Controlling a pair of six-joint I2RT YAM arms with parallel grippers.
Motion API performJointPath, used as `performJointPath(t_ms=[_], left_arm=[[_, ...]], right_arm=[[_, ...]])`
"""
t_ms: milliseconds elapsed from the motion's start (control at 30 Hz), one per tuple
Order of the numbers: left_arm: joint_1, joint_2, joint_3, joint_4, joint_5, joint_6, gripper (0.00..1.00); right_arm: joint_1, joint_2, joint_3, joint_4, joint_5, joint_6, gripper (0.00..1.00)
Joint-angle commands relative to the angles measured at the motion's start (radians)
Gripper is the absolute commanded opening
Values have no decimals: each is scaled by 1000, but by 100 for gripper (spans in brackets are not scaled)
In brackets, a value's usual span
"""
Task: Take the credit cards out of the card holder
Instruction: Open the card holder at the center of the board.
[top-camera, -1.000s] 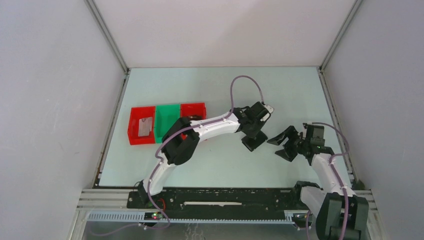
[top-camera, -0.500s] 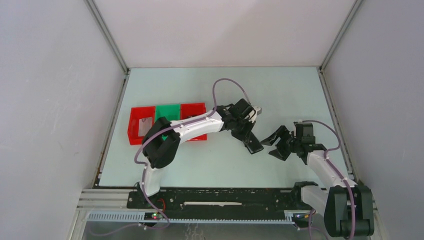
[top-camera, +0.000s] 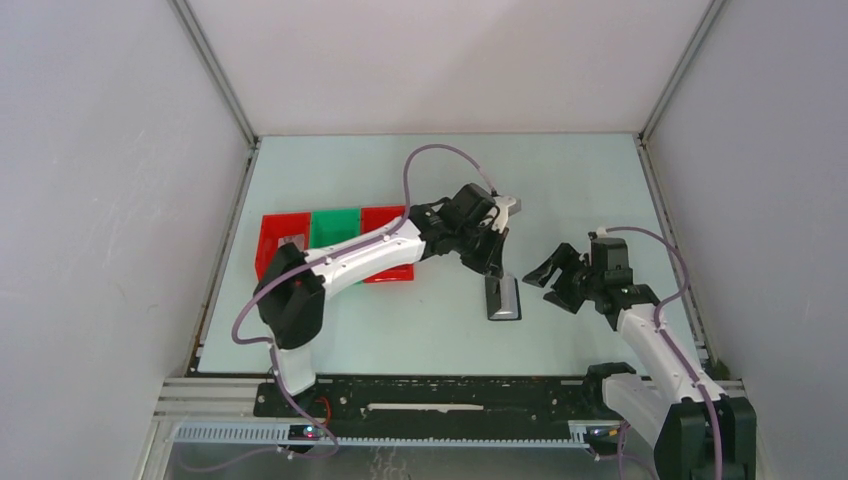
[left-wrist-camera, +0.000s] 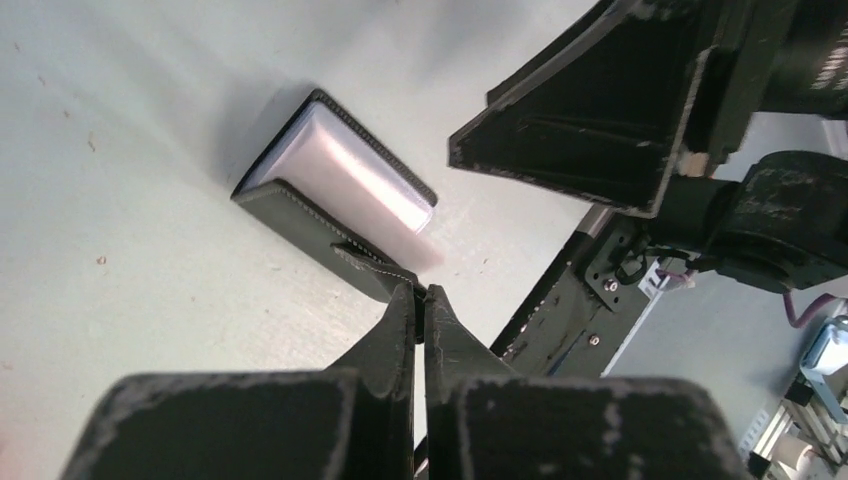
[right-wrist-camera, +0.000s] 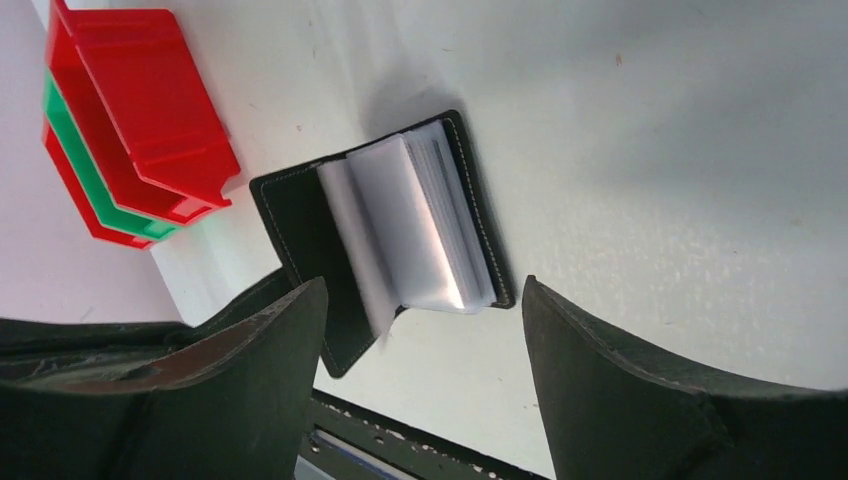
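Note:
The black card holder (top-camera: 492, 299) lies open on the table between the arms. Its pale grey stack of credit cards (top-camera: 508, 297) faces up. My left gripper (top-camera: 491, 271) is shut on the edge of the holder's raised black flap, just behind the stack. In the left wrist view the fingers meet on the stitched flap (left-wrist-camera: 345, 250), with the cards (left-wrist-camera: 350, 175) beyond. My right gripper (top-camera: 557, 277) is open and empty, just right of the holder. In the right wrist view the holder (right-wrist-camera: 300, 230) and cards (right-wrist-camera: 430, 225) lie ahead of the open jaws.
A row of red and green trays (top-camera: 335, 228) stands left of the holder, partly under the left arm. A grey card (top-camera: 291, 242) shows in the leftmost red tray. The trays also show in the right wrist view (right-wrist-camera: 130, 120). Walls enclose the table.
The left gripper has risen with the holder's flap. The holder has come open on the table, showing its pale cards. The right gripper has shifted slightly left and away.

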Motion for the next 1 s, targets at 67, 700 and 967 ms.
performJointPath(t_ms=[67,700,967], left_arm=[[32,-97,-116,11,-39,10,0],[85,-125,-302,-32,-250,33,0],[65,-43,-282,-11,-219,35,0]], right_arm=[[32,21,28,-23,18,-43,78],[140,272,28,190,-59,3,65],[173,267,28,228,-112,20,64]])
